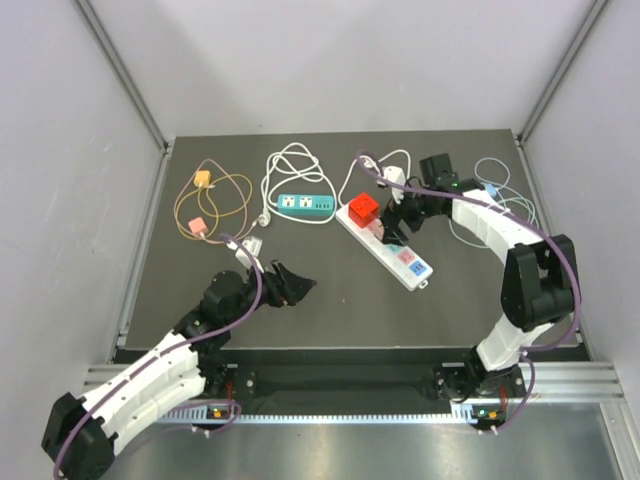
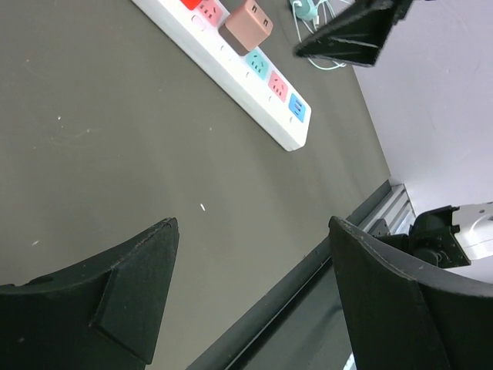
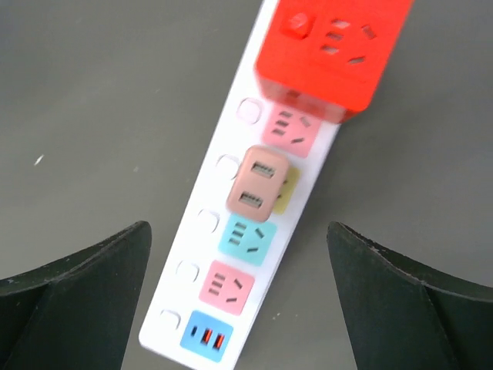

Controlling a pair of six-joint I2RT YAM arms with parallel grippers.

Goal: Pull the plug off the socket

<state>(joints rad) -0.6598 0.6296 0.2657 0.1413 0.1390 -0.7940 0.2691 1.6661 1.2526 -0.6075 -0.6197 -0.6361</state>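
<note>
A white power strip (image 1: 400, 255) lies slantwise on the dark mat right of centre. A red cube adapter (image 1: 363, 210) is plugged into its far end. A pink-brown USB charger plug (image 3: 258, 181) sits in the second socket after it, and also shows in the left wrist view (image 2: 248, 25). My right gripper (image 3: 237, 231) hovers open over the strip (image 3: 223, 254), one finger on each side, touching nothing. In the top view the right gripper (image 1: 400, 218) covers the charger. My left gripper (image 1: 298, 285) is open and empty above bare mat, left of the strip (image 2: 254, 77).
A small teal power strip (image 1: 305, 205) with a coiled white cable lies at the back centre. Orange and pink chargers with looped cables (image 1: 205, 205) lie back left. A light blue cable (image 1: 495, 195) lies back right. The mat's near edge and metal rail (image 2: 323, 270) run under the left arm.
</note>
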